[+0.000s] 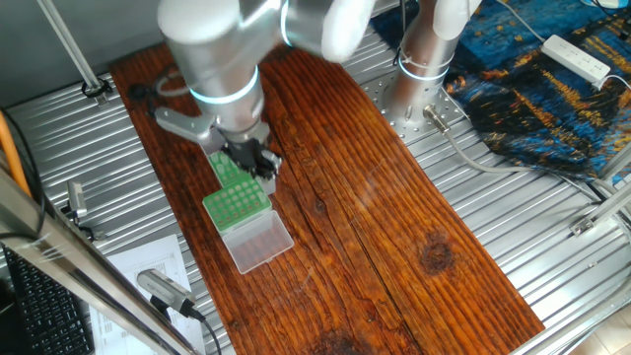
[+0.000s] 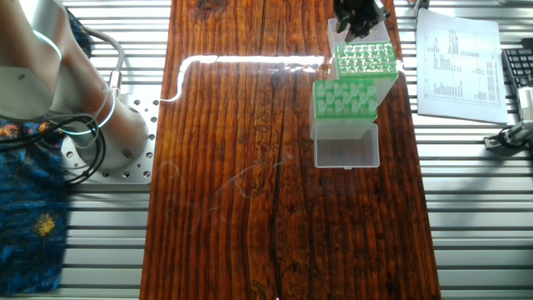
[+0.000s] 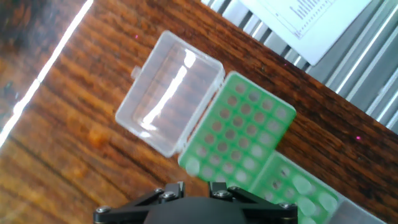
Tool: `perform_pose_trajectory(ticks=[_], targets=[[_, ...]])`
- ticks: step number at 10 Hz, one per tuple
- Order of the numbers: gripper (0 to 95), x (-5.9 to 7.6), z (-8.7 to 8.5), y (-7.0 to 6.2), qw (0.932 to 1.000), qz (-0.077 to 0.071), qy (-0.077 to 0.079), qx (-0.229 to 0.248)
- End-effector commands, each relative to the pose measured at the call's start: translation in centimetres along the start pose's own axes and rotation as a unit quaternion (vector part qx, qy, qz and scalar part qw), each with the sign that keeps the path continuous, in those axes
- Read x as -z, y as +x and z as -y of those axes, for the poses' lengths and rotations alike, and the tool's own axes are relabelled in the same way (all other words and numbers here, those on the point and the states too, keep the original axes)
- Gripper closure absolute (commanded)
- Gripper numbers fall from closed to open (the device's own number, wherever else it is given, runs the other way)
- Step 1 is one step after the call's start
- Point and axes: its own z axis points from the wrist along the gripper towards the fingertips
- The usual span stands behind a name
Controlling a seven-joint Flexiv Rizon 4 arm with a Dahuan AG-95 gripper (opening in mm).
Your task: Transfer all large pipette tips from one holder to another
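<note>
Overhead arrangement of two green racks on the wooden desk [image 2: 250, 167], with the gripper [image 1: 251, 158] hovering above them. Taking the nearer rack [image 2: 344, 98] as the landmark: its clear hinged lid [image 2: 346, 150] is lying open flat on the desk on the side away from the gripper, and the second rack [image 2: 364, 60] is sitting just beside it on the opposite side, under the gripper. A printed sheet [image 2: 458, 58] is resting on the metal surface beyond the desk edge, to the side of both racks.

The large pipette tips [image 2: 343, 97] are standing in the grid of the second rack, wide ends upward; in the hand view some holes of that rack [image 3: 239, 134] are looking empty while others are showing pale rims, but the count is too blurred to give. The second rack is plainly carrying tips.

The gripper's finger bases are appearing at the bottom edge of the hand view, yet the fingertips are out of sight, so whether it is released or clenched cannot be told; nothing is visibly being carried.

Handling judgement: each tip is probably very light, thin-walled and smooth, so it is likely slipping or deforming under hard pinching. The wide upper collar is the sensible place to hold, lifting straight up.
</note>
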Motion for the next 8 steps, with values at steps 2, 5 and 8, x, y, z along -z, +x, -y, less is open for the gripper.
perform_pose_trajectory(ticks=[2,5,8], targets=[[76.0,-1.5,0.0,-0.3,0.9999,0.003,0.010,0.005],[76.0,-2.3,-0.1,0.0,0.9999,0.009,0.014,0.002],[76.0,-2.8,-0.2,-0.1,0.9998,0.010,0.016,0.000]])
